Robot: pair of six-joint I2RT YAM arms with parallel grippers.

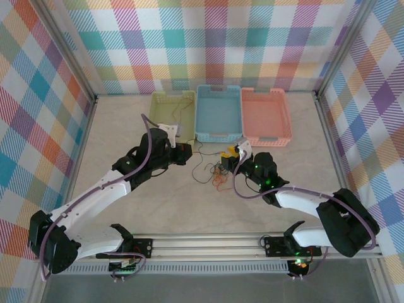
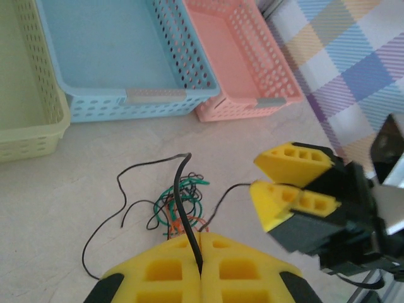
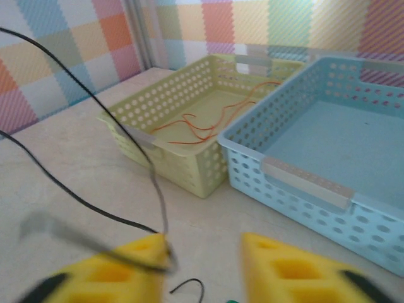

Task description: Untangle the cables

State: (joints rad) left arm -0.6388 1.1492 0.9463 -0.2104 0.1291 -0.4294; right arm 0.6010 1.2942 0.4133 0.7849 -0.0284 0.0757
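Cables heaped in a loose knot of green, orange and black on the table, near the front of the blue basket, between both grippers. One black cable rising out of the knot, pinched in the closed left gripper. Right gripper just beside the knot, fingers apart, gripping nothing, with a black strand draped against one finger. A few orange cables lying apart in the green basket. Pink basket on the far side of the blue one.

Risks dragging the whole knot along when lifting the pinched cable, with the rest not pinned down. Risks tightening the loops as well, if pulled straight against the crossing green and orange strands. Could lose the cable from the closed fingers, given how thin and slick it looks. Could also catch the draped strand on the right finger and carry it off unintended. Probably calls for anchoring the knot with the right gripper first, then drawing the black cable out slowly and sideways.
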